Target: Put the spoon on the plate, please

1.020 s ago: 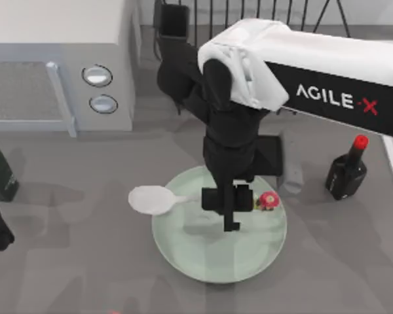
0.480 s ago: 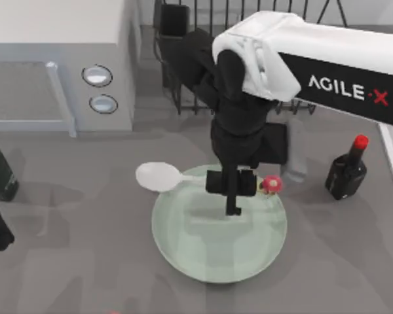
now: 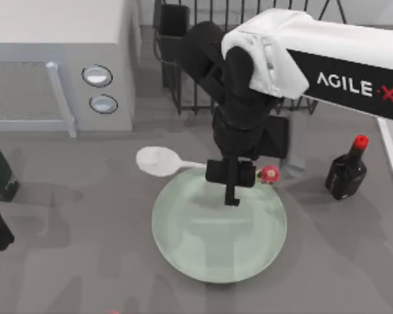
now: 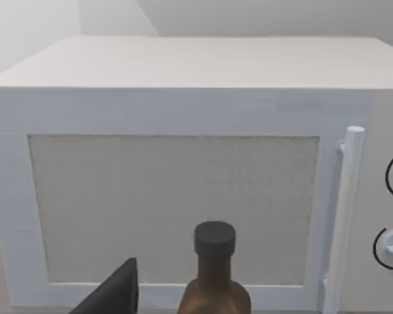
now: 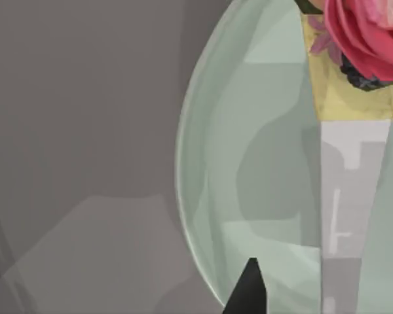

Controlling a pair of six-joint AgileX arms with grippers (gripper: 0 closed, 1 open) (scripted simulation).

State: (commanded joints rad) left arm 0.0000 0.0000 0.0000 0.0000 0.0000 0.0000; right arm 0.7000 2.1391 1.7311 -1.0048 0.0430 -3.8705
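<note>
Right gripper (image 3: 231, 175) over the far edge of the plate (image 3: 219, 252), clamped on the spoon (image 3: 158, 161) handle — white bowl juts out past the rim to the left, pink ornament at the other end. Left arm parked at the table's left edge; whether its fingers are open or closed, cannot tell.

My right gripper (image 3: 231, 175) covers the spoon (image 3: 158, 161) along its handle, so I cannot tell whether my fingers grip it. My right wrist view cuts off the plate (image 5: 262, 118) and the spoon's pink ornament. My left wrist view cuts off the brown bottle (image 4: 214, 278) and the microwave (image 4: 183, 131).
</note>
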